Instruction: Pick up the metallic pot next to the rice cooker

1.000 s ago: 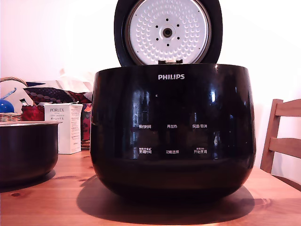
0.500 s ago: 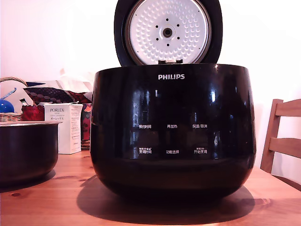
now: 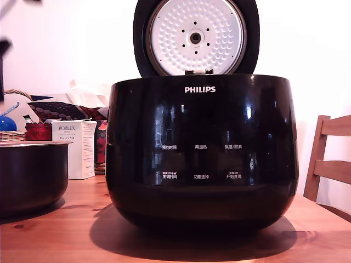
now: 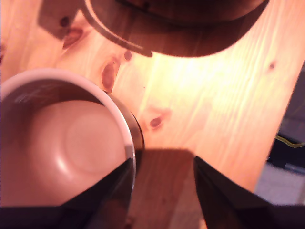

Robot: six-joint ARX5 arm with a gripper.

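Pale wall stands behind a knotty wooden tabletop (image 3: 60, 235). Your rice cooker (image 3: 201, 153) fills the middle of the exterior view, its lid (image 3: 196, 36) raised upright. At the exterior view's left edge the metallic pot (image 3: 32, 175) sits on the tabletop, apart from the cooker, in front of a white box (image 3: 74, 148) and a wicker basket (image 3: 12, 134). A wooden chair (image 3: 329, 161) shows at the right. In the wrist view your gripper (image 4: 162, 191) is spread wide and holds nothing, hovering above the pot (image 4: 62, 143), one finger over its rim, the other over bare wood.
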